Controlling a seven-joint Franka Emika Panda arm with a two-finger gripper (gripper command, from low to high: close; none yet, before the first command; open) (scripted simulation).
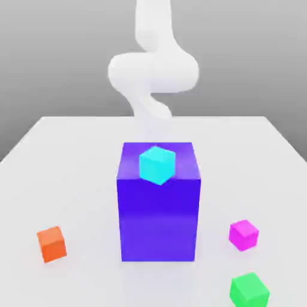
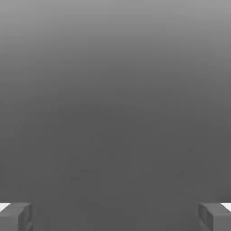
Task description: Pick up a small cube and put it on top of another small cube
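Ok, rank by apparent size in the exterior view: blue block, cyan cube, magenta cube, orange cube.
1. Blue block
2. Cyan cube
3. Orange cube and magenta cube: too alike to rank

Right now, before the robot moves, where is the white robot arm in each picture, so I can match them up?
Exterior view: the white robot arm hangs top middle, reaching down toward the big blue block.
Hand view: the arm's grey pincer pokes in at the picture's edge, open wide.
Shared landmark: maybe the plain grey backdrop, but I can't be sure.
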